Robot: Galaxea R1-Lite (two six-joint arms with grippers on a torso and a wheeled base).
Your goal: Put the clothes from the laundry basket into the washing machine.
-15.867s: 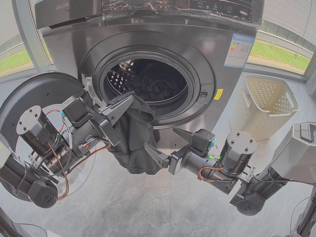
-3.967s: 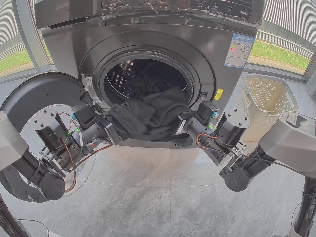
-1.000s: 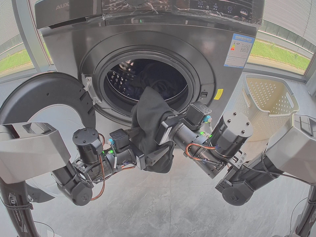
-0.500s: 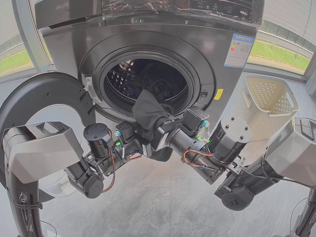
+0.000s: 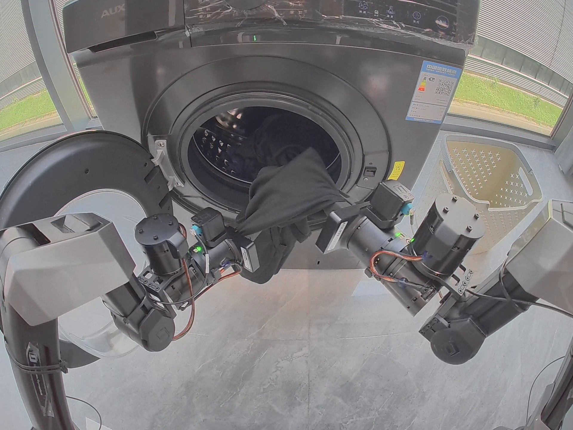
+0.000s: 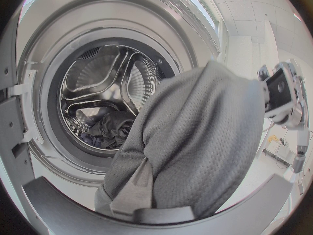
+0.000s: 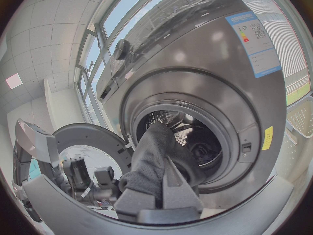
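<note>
Garment (image 5: 286,195): black cloth stretched between both pincers, just before the washing machine's (image 5: 268,73) open drum mouth; one end hangs down
Left pincer (image 5: 262,252): closed on the garment's lower fold
Right pincer (image 5: 316,213): clamped on its upper part
Laundry basket (image 5: 483,186): right of the machine

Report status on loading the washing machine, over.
Left gripper and right gripper both shut on dark grey knit garment. Garment stretched between them before open drum of grey steel washing machine. Round door swung aside; dark clothes inside.

Matt mesh-knit cloth garment (image 5: 292,192), brushed metal washing machine (image 5: 268,70), shiny steel drum (image 6: 97,69), perforated plastic basket (image 5: 483,192)
</note>
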